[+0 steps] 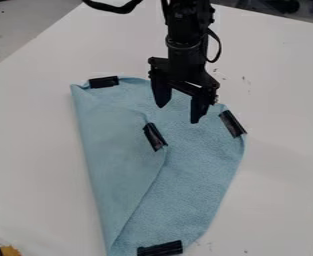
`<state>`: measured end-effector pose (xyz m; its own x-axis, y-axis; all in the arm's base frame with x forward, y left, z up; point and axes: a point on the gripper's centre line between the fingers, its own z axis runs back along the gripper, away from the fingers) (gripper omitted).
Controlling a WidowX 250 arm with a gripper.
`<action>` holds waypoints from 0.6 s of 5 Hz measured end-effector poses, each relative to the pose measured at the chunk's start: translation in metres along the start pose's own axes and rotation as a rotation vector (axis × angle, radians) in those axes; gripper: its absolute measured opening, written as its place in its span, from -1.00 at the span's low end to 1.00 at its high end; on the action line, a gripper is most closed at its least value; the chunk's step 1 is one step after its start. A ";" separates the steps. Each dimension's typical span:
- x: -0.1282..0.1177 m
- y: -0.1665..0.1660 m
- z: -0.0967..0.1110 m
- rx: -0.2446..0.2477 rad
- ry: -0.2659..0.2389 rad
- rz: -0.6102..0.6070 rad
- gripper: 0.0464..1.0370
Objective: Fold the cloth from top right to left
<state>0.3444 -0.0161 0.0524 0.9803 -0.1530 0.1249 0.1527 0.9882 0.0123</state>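
Claw (178,114) hangs over cloth (108,150) between two black strips (232,124).

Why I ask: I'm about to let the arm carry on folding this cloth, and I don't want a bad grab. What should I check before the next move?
1. Gripper open: ok, fingers spread.
2. Nothing held between the fingers: ok.
3. Fingertips clear of the blue cloth: cannot tell; they hang over its upper part.
4. Gripper lined up with the black strip at top right: not ok, it is left of it.
5. That strip uncovered: ok.
6. Whole cloth in view: not ok, bottom cut off.
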 end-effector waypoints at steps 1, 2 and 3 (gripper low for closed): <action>-0.004 -0.001 -0.011 -0.005 0.033 0.006 0.93; 0.014 -0.015 -0.019 -0.023 0.034 0.003 0.93; 0.033 -0.037 -0.027 -0.023 0.032 0.003 0.93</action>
<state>0.3743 -0.0579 0.0288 0.9842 -0.1501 0.0935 0.1517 0.9884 -0.0108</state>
